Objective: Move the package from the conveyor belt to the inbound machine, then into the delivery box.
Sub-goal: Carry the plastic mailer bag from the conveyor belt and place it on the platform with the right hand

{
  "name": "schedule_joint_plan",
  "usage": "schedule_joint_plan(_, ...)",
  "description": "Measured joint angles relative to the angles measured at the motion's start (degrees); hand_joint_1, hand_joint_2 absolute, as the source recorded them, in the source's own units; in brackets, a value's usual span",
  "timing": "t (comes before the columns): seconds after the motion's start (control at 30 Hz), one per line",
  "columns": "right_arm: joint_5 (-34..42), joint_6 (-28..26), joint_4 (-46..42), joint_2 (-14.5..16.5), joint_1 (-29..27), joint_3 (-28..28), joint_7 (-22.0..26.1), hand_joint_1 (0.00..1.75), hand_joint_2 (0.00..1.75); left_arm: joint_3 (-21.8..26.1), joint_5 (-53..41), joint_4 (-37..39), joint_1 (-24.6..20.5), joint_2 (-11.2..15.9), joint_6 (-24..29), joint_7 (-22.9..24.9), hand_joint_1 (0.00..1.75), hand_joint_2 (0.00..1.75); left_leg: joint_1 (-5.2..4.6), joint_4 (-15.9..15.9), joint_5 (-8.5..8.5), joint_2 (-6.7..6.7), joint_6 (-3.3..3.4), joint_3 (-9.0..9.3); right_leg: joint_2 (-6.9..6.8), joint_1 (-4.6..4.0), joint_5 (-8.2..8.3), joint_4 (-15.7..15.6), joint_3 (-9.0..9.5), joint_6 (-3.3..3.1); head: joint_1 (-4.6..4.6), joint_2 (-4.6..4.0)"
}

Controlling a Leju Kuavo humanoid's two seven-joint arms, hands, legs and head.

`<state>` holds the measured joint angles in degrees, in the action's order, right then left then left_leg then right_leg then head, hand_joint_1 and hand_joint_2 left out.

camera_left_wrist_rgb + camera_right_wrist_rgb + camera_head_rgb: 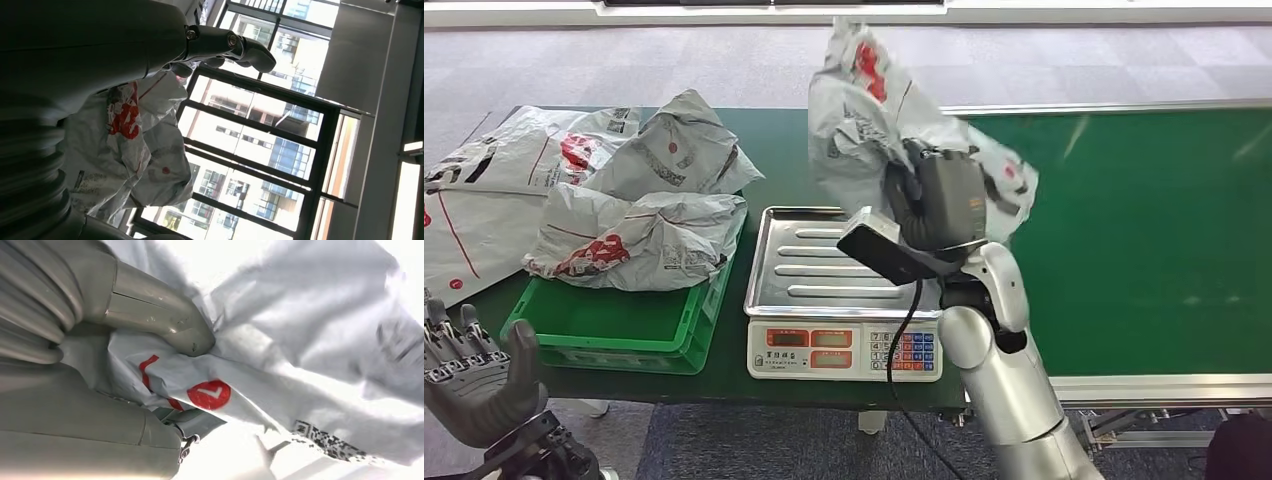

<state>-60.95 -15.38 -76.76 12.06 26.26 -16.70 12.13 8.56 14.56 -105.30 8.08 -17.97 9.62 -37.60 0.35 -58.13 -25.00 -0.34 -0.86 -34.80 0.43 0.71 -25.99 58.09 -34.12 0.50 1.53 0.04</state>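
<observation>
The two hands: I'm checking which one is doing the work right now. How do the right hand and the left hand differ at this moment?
The right hand is raised above the scale, gripping a crumpled grey package; the left hand sits low near the green crate. The left hand holds nothing, its fingers spread apart and upright, while the right hand's thumb presses into the package. Both are grey, many-fingered hands.

The head view looks down from high on the robot onto a green conveyor belt (1144,230). The right wrist view sits very close against a grey package (300,370), seen from below. The left wrist view tilts upward toward tall windows (260,145).
</observation>
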Motion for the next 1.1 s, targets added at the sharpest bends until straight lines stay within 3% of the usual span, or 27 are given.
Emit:
schedule_joint_plan(0.27,5.37,1.32,19.08,1.55,6.50,-6.21,2.83,1.75,1.75,-1.69,-0.02,2.07,-1.53,0.39,0.11,0.03,0.00,1.75,0.01,0.00,-0.01,-0.04,-0.02,-0.11,-0.01,0.00,-0.01,0.00,-0.11,-0.01,-0.01,0.00)
schedule_joint_plan(0.57,6.10,1.67,25.89,3.12,9.63,-7.91,3.72,1.75,1.75,-1.89,-0.01,3.23,-2.56,0.62,0.19,0.05,0.00,1.75,0.01,-0.01,-0.02,-0.03,-0.02,-0.14,-0.01,0.00,-0.01,0.00,-0.16,-0.01,-0.01,0.00)
schedule_joint_plan(0.6,6.27,1.71,26.35,3.21,9.82,-8.05,4.14,1.31,1.75,-1.89,0.01,3.32,-2.60,0.63,0.20,0.05,0.00,1.75,0.01,-0.01,-0.02,-0.03,-0.02,-0.14,-0.01,0.00,-0.01,0.00,-0.17,-0.01,0.00,0.00)
schedule_joint_plan(0.7,7.53,1.29,27.98,3.56,10.35,-8.91,6.00,0.00,0.44,-1.89,0.11,3.67,-3.20,0.70,0.38,0.03,0.00,1.75,0.01,-0.01,-0.02,-0.02,-0.02,-0.15,-0.01,0.00,-0.01,0.00,-0.18,-0.01,0.00,0.00)
schedule_joint_plan(0.73,8.35,0.72,28.49,3.72,10.48,-9.16,6.51,0.00,0.00,-1.89,0.16,3.80,-3.56,0.74,0.50,0.02,0.00,1.75,0.01,-0.01,-0.02,-0.02,-0.02,-0.15,-0.01,-0.01,-0.01,0.00,-0.18,-0.01,0.00,0.00)
schedule_joint_plan(0.9,13.33,-3.42,28.13,4.09,10.66,-9.44,9.19,0.00,0.00,-1.89,0.21,3.99,-4.23,0.87,1.14,-0.20,0.00,1.75,0.01,-0.01,-0.01,-0.02,-0.03,-0.15,0.00,0.00,-0.01,0.00,-0.20,-0.02,0.00,0.00)
schedule_joint_plan(1.1,14.32,-3.19,23.12,3.54,10.36,-9.44,8.67,0.00,0.00,-1.87,0.09,3.89,-4.20,0.94,1.35,-0.61,0.00,1.75,0.00,-0.01,-0.02,0.00,-0.03,-0.16,0.00,0.01,-0.01,0.00,-0.22,-0.01,0.00,0.00)
